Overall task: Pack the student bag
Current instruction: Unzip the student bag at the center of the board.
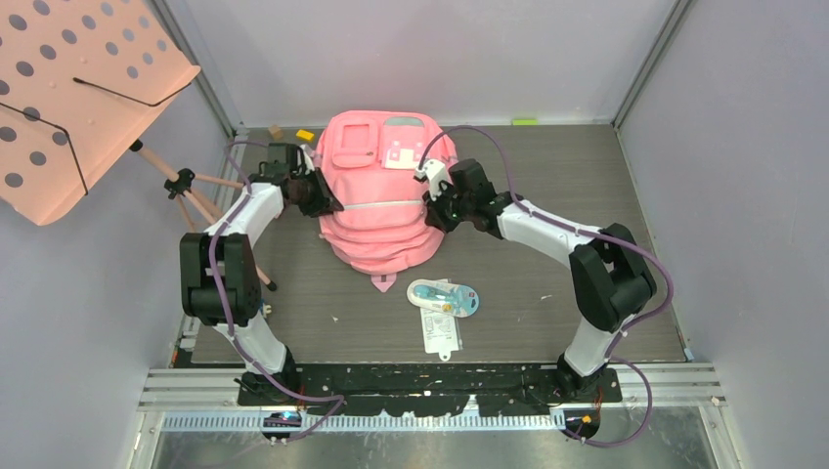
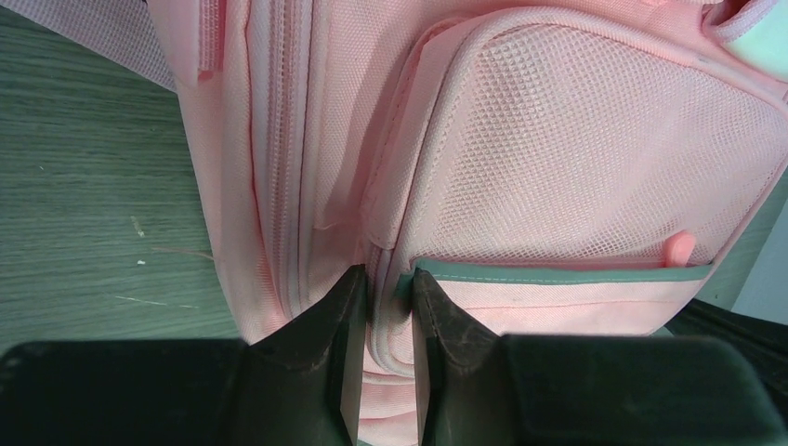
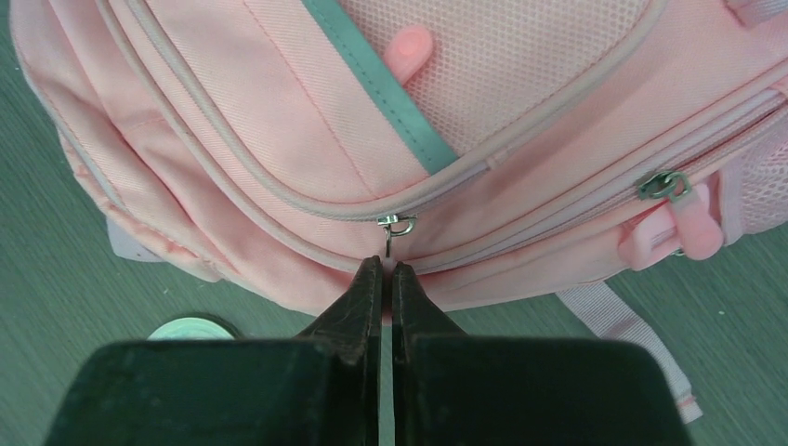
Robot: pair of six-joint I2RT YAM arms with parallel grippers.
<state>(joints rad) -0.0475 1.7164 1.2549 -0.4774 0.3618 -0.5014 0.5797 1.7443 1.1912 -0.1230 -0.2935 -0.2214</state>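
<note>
Top external view: student bag [image 1: 376, 220] is lying at frame centre on the table [image 1: 547, 186] | left gripper [image 2: 388, 283] is pinching the bag's side seam, fingers narrowly apart | right gripper [image 3: 386, 271] is clamping almost closed on the zipper pull [image 3: 391, 237]

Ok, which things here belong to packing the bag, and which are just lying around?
For the job: student bag; left gripper, shut on its fabric; right gripper, shut at a zipper slider; probably the blue blister pack and white packet.

Lying about: music stand; yellow block; wooden block; green strip.
</note>
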